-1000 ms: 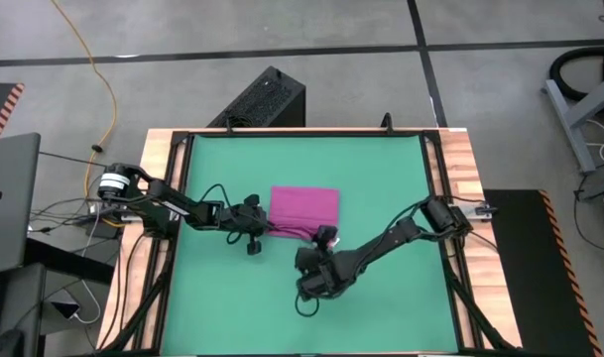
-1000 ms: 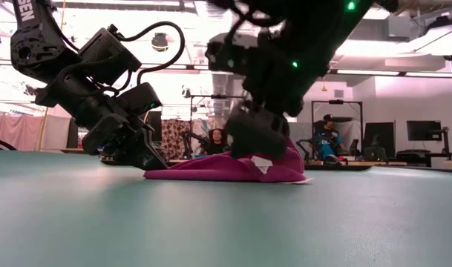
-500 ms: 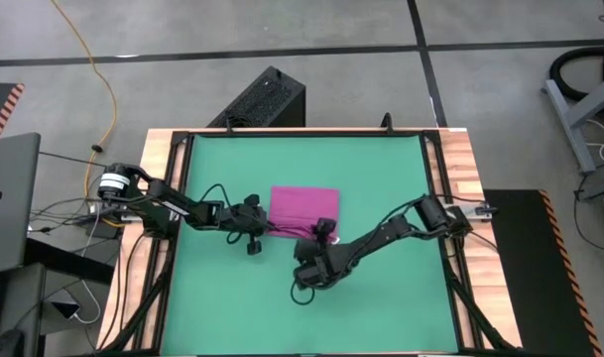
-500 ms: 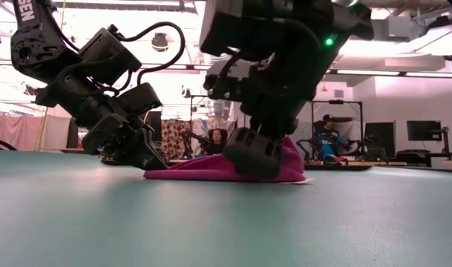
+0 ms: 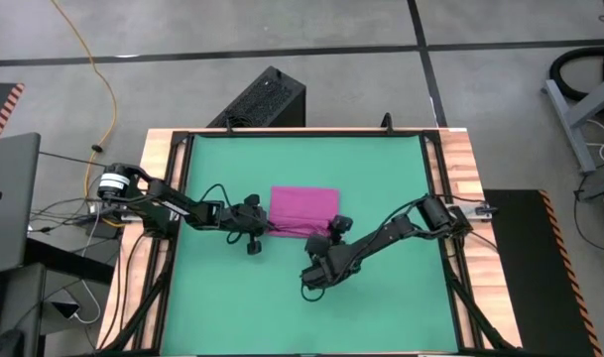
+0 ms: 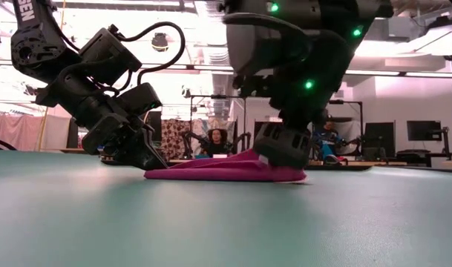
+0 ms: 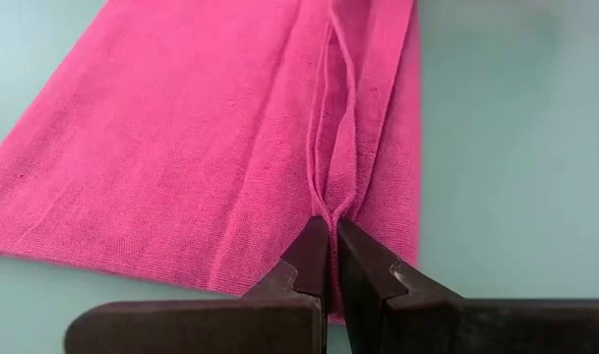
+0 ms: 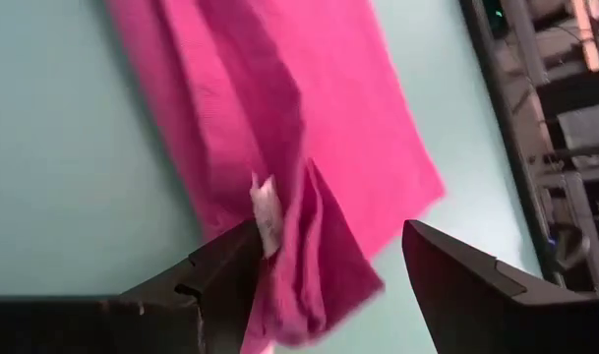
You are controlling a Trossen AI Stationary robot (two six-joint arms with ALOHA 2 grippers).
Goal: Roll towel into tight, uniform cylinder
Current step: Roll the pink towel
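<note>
The magenta towel (image 5: 303, 206) lies spread on the green mat (image 5: 381, 169), with a pleat along its near edge (image 7: 343, 108). My left gripper (image 5: 266, 227) is at the towel's near left corner, shut on it. My right gripper (image 5: 333, 234) stands open at the near right corner. In the right wrist view its fingers (image 8: 220, 275) straddle a raised flap of cloth and the white tag (image 8: 267, 211). The low view shows the towel (image 6: 211, 172) rising toward the right gripper. My left gripper pinches a narrow raised fold at the towel's left edge (image 7: 330, 208), near the near corner, between its two fingertips. The fingers come slanting down from the table's left. The towel lies on the mat, and a ridge runs away from the pinch. My right gripper's fingers stand on either side of the tagged corner (image 8: 299, 246). Whether they touch the cloth I cannot tell.
The mat is framed by wooden table edges (image 5: 460, 169). A black box (image 5: 267, 99) stands behind the far edge, and a laptop (image 5: 9, 198) sits off the left side. Seated people (image 6: 217, 139) show in the room beyond. Bare mat lies near and far of the towel.
My right gripper has moved toward the table's right edge, along the towel's near edge to its right corner, and its wrist has turned. It stays open. In the low view it now stands in front of the raised right end and the tag. The left gripper has kept still.
</note>
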